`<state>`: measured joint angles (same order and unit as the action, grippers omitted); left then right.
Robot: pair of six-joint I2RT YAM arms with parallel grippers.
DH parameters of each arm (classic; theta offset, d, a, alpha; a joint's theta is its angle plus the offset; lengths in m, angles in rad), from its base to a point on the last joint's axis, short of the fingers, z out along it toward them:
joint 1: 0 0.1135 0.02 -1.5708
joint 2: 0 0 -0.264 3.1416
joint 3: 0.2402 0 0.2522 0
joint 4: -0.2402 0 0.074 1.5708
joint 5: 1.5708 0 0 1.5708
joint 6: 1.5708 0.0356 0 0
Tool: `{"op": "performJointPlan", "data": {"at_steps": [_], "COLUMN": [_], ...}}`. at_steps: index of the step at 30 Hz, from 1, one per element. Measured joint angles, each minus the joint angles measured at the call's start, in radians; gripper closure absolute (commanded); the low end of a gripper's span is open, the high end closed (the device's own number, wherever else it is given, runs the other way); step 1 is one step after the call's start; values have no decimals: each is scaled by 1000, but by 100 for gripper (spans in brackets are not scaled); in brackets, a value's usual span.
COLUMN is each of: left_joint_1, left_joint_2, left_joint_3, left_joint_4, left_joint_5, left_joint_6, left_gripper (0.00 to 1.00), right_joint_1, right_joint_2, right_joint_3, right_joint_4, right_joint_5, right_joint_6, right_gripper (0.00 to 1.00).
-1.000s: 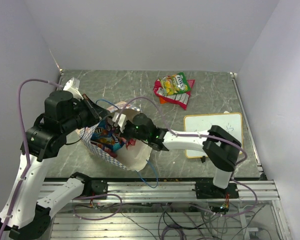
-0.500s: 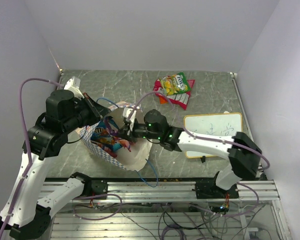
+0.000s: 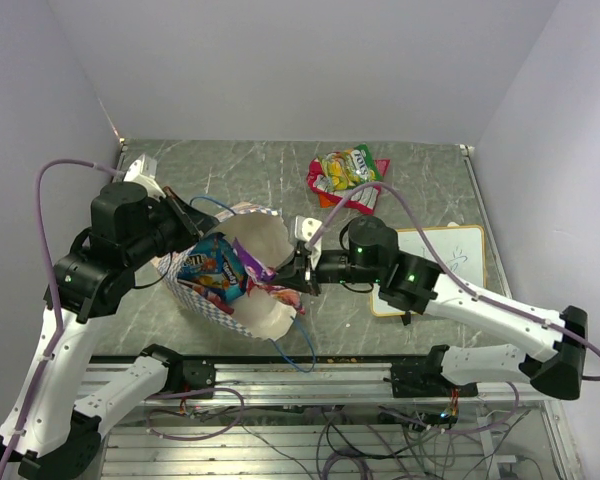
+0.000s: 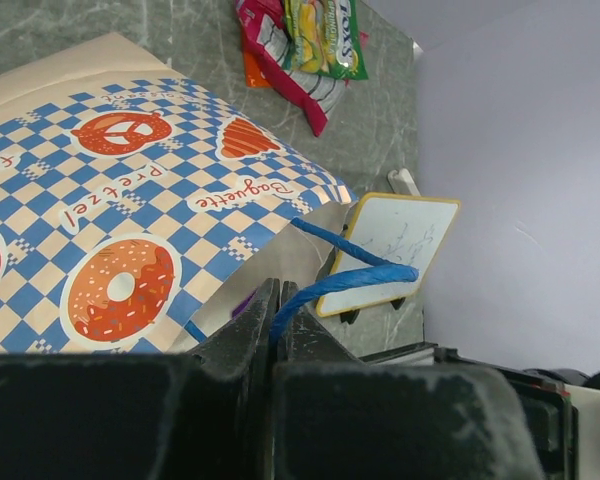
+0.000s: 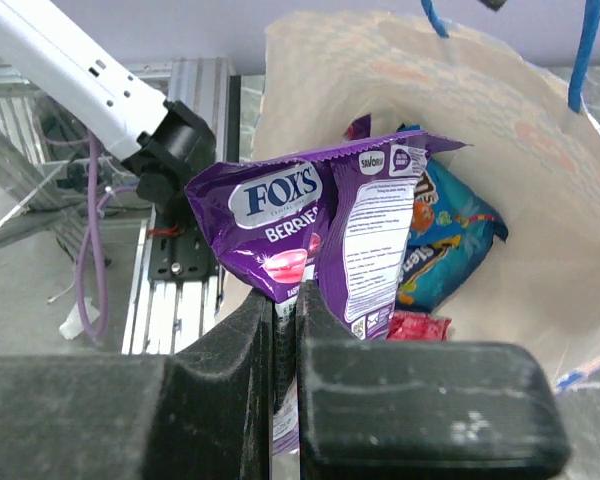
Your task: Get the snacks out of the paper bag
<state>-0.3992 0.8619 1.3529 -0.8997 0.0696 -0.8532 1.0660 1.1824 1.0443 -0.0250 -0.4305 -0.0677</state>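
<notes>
Pulling the purple packet (image 5: 320,215) out looks like the step going on right now. It sits half in and half out of the paper bag (image 5: 500,130), right at the bag's open mouth. The right gripper (image 5: 285,300) has its two fingers squeezed tight on one edge of it, so this snack is held but not yet put down.

Deeper in the bag I can see a blue packet (image 5: 450,250) and a little red packet (image 5: 417,325) under it (there may be more hiding below, I cannot tell). Those have to come out too.

At least three snacks are already out. A green-yellow packet (image 3: 350,167) lies on top of a red-and-white packet (image 3: 345,198) at the far side of the table (image 3: 230,170), well apart from the bag.

The left gripper (image 4: 277,300) is pinched shut on the bag's blue string handle (image 4: 350,280). I think it is holding the bag so the mouth stays open toward the right arm.

A white board (image 3: 425,250) lies on the table near the right arm. It is not a snack and it is not touching the bag.

So I think the job is about half done: at least three out, one in the fingers, and at least two left inside
</notes>
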Motion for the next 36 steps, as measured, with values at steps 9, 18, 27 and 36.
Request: {"op": "performJointPlan", "data": {"at_steps": [9, 18, 27, 36], "left_joint_1": [0, 0, 0, 0], "left_joint_2": [0, 13, 44, -20], "left_joint_3": [-3, -40, -40, -42], "left_joint_4": [-6, -11, -11, -28], "left_joint_5": [-34, -39, -35, -42], "left_joint_6": [0, 0, 8, 9], "left_gripper": [93, 93, 93, 93], "right_joint_1": [0, 0, -79, -356], "right_joint_2": [-82, -126, -11, 220], "right_joint_3": [156, 276, 305, 356], "right_joint_4": [-243, -212, -93, -74], "right_joint_5": [161, 405, 686, 707], "right_joint_6": [-47, -173, -374, -323], "right_gripper": [100, 100, 100, 100]}}
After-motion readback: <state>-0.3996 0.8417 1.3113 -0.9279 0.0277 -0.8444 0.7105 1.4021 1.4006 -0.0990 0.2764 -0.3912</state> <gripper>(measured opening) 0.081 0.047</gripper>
